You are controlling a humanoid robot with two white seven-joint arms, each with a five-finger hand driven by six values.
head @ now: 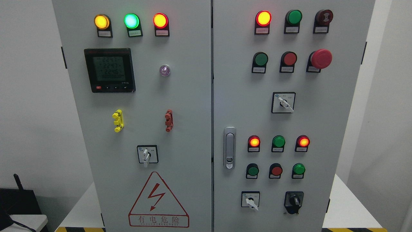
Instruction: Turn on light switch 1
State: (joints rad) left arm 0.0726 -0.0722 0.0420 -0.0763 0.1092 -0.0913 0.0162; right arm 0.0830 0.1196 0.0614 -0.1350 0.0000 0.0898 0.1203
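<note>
White walls behind, grey two-door electrical cabinet fills the frame, standing on a white surface with yellow-black hazard tape along its bottom edge. Black device with antenna at lower left of the frame.

Left door, top row: yellow lamp, green lamp, red lamp, all lit. Below them a digital meter with three rows of digits, small violet indicator to its right. Mid door: yellow clip and red clip. Under them a white-handled rotary switch, handle pointing down. High-voltage warning triangle at bottom centre.

Right door: silver door latch near its left edge. Top row: lit red lamp, unlit green lamp, dark red buzzer. Second row: green button, red button, red mushroom stop button. Selector switch below, handle pointing lower right. Lower cluster: lit red lamp, green lamp, lit red lamp; under these green, red, green buttons. Bottom right of the frame: white selector and black knob selector.

Labels too small to read, so cannot tell which control is light switch 1; candidates are the switches on the cabinet front. No robot hand in frame, fingers state cannot be told
</note>
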